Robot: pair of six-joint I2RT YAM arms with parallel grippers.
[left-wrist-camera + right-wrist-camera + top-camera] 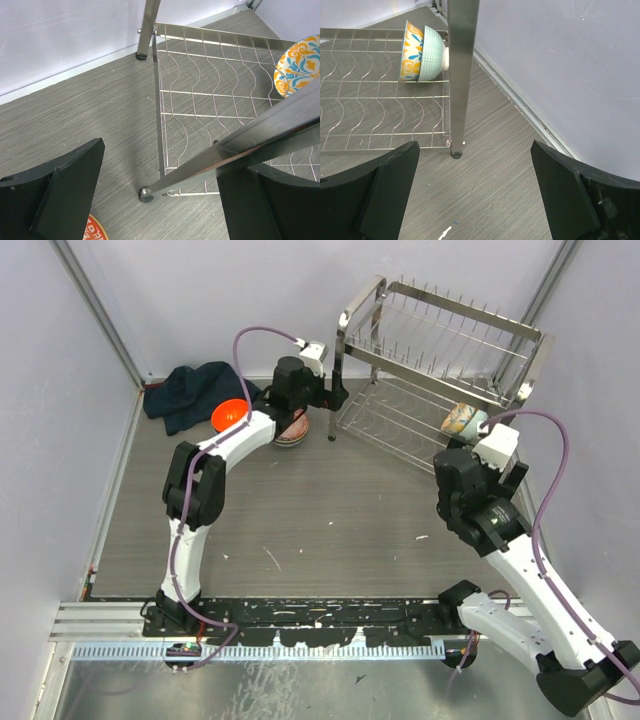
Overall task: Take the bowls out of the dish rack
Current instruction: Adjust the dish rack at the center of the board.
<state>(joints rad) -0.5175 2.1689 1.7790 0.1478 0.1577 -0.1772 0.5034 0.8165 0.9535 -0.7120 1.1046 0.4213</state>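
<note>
The left pincer is spread wide and pinches nothing. Straight ahead of it lies the lower tier of the dish rack, and one slanting tube of the rack's end frame crosses the gap between the fingers and runs past the right one. Whether it touches that finger cannot be told. Far ahead and to the right of this pincer, at the edge of its view, a patterned bowl shows its orange and blue flowered inside. Just below the left finger the speckled red-orange rim of another bowl peeks in.

From above, the stacked bowls sit on the table under the left wrist, partly hidden by it. The orange bowl stands behind that pincer on its left side, just beside a dark cloth.

The right pincer is also spread apart, with nothing between its fingers. Directly ahead of it stands an upright leg of the rack, its foot on the table. Ahead and to the left, beyond that leg, the patterned bowl lies on its side on the lower wire tier, nested in a mint-green bowl that is nearer the leg and just beside it. To the right of this pincer runs the pale wall.
</note>
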